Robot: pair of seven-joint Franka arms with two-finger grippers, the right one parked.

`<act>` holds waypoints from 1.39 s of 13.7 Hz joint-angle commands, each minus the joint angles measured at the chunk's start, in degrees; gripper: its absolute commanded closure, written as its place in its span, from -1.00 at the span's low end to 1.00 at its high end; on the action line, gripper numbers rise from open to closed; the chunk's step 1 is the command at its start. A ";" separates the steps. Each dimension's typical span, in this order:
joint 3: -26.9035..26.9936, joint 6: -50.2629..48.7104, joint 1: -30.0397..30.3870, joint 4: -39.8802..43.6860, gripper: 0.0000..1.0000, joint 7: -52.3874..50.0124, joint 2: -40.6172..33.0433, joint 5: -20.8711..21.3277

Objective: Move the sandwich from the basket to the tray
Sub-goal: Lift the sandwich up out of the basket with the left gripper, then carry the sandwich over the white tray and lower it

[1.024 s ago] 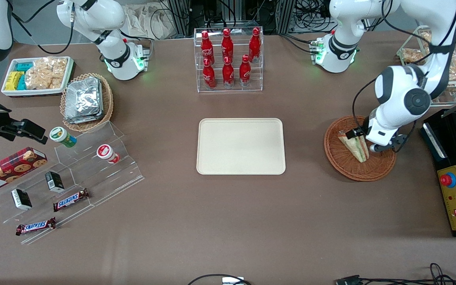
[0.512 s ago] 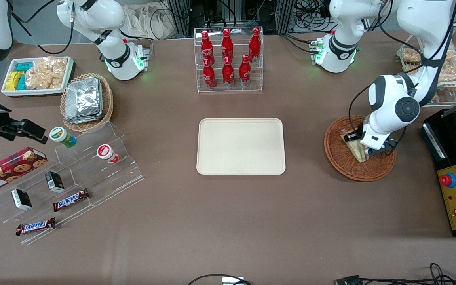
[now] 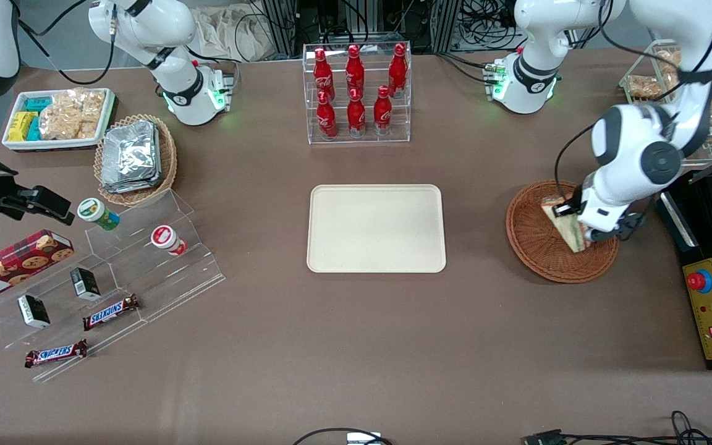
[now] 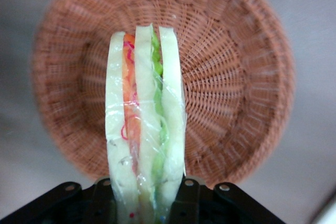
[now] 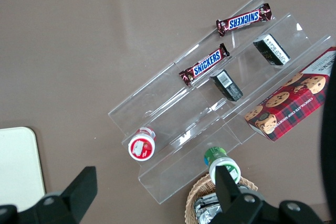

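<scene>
While the cream tray (image 3: 376, 228) lies flat and bare mid-desk, the round woven basket (image 3: 532, 247) sits toward the working arm's end. Over it, the gripper (image 3: 573, 217) has kept about the same height since a moment ago, jaws clenched on the plastic-wrapped triangular sandwich (image 4: 144, 129).

sandwich (image 4: 144, 124) between the jaws: pale cream bread, one orange-red filling stripe, one green, clear glossy wrap. gripper (image 4: 147, 203) black, on a white arm. basket (image 4: 231, 93) under the jaws: reddish-brown wicker weave. tray (image 3: 376, 228) off to the side of the jaws: plain cream-beige. table (image 3: 356, 346) dull brown.
</scene>
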 commanded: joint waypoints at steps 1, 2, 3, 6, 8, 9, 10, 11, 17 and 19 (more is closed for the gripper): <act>-0.33 -16.69 0.02 12.32 1.00 0.09 -3.55 0.43; -0.33 -23.19 -0.15 17.85 1.00 0.52 -3.21 -0.18; -0.42 -28.74 -0.24 23.48 1.00 1.49 -2.51 -0.45; -0.86 -38.09 -2.52 35.89 1.00 2.73 1.18 -0.54; -2.52 -39.60 -5.24 40.30 1.00 1.68 4.08 -1.76; -5.84 -39.69 -5.51 42.06 1.00 0.89 5.40 -2.03; -10.40 -39.69 -5.43 42.95 1.00 -1.12 6.54 -1.34; -14.88 -39.60 -5.34 43.31 1.00 -4.36 7.51 -1.25; -31.27 -31.63 -5.60 38.94 1.00 -13.01 14.02 0.59; -31.62 -25.40 -6.04 32.54 0.96 -12.92 14.02 1.56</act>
